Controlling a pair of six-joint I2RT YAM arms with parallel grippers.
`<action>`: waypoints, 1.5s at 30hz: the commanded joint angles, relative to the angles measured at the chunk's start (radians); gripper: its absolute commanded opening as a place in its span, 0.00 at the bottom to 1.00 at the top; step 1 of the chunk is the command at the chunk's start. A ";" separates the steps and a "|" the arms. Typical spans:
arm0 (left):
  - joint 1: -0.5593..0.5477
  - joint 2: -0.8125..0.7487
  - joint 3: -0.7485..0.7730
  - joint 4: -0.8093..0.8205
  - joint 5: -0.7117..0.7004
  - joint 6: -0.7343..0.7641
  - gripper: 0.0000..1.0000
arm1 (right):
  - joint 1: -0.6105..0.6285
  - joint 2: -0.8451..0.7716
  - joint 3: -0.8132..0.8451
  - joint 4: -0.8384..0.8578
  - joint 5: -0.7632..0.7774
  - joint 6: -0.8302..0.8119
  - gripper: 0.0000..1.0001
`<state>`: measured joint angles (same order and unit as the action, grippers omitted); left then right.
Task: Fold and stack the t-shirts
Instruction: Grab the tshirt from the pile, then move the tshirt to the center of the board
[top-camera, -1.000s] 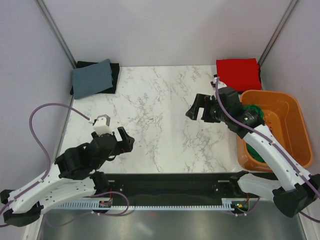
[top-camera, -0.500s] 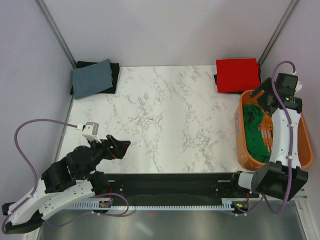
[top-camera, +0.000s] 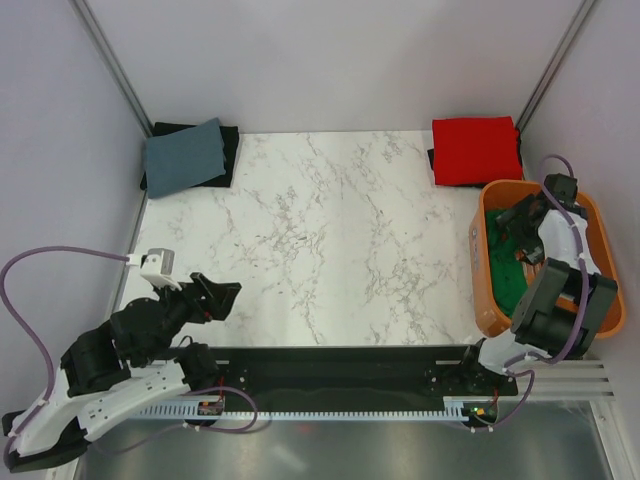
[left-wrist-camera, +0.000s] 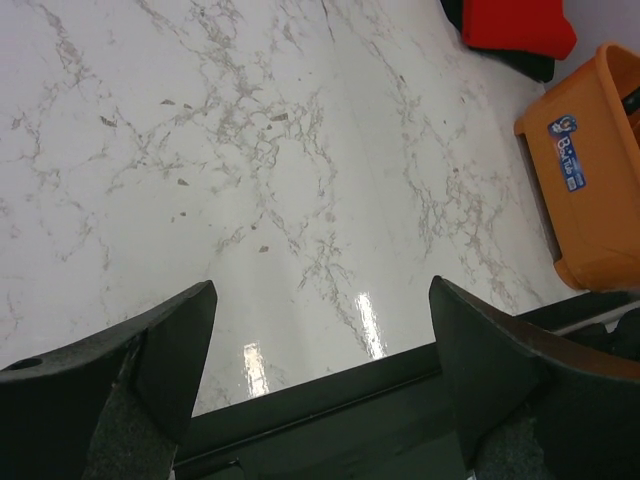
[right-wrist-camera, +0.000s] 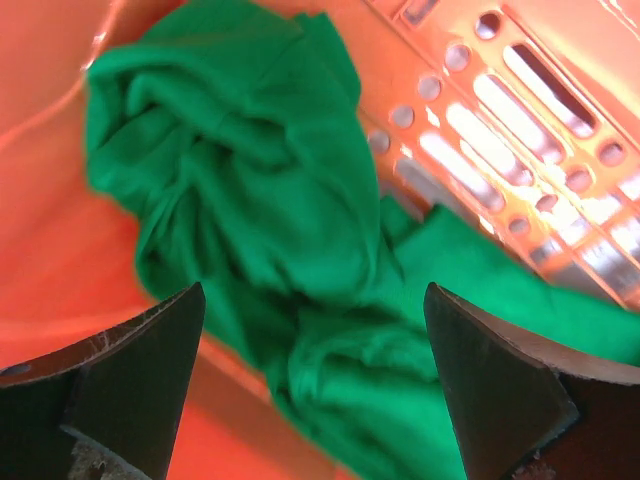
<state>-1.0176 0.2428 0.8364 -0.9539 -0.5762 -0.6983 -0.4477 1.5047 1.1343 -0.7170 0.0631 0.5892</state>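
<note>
The green t-shirt (right-wrist-camera: 270, 230) lies crumpled inside the orange basket (top-camera: 590, 215), partly visible from above (top-camera: 508, 270). My right gripper (top-camera: 520, 228) reaches down into the basket, open, its jaws spread just above the green cloth (right-wrist-camera: 312, 330). The red t-shirt (top-camera: 475, 150) lies folded at the table's far right corner; it also shows in the left wrist view (left-wrist-camera: 515, 25). My left gripper (top-camera: 215, 297) is open and empty, high over the table's near left edge (left-wrist-camera: 320, 330).
A grey-blue folded cloth (top-camera: 185, 155) lies on a black cloth at the far left corner. The orange basket (left-wrist-camera: 590, 190) stands at the right edge. A black rail (top-camera: 340, 360) runs along the near edge. Grey walls enclose the table.
My right arm swung from the table's middle right over the basket and lowered into it. My left arm drew back toward the near left edge.
</note>
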 joint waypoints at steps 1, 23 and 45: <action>0.001 -0.065 -0.013 -0.031 -0.057 -0.041 0.93 | -0.016 0.058 -0.057 0.132 0.023 0.008 0.98; 0.002 -0.013 -0.042 -0.037 -0.080 -0.061 0.83 | 0.251 -0.314 0.387 0.105 -0.328 -0.008 0.00; 0.002 -0.045 -0.042 -0.049 -0.097 -0.075 0.78 | 0.961 0.106 1.054 0.502 -0.864 0.214 0.00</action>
<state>-1.0176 0.1875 0.7952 -1.0023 -0.6369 -0.7429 0.3592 1.4906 2.0048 -0.1123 -0.6712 0.9165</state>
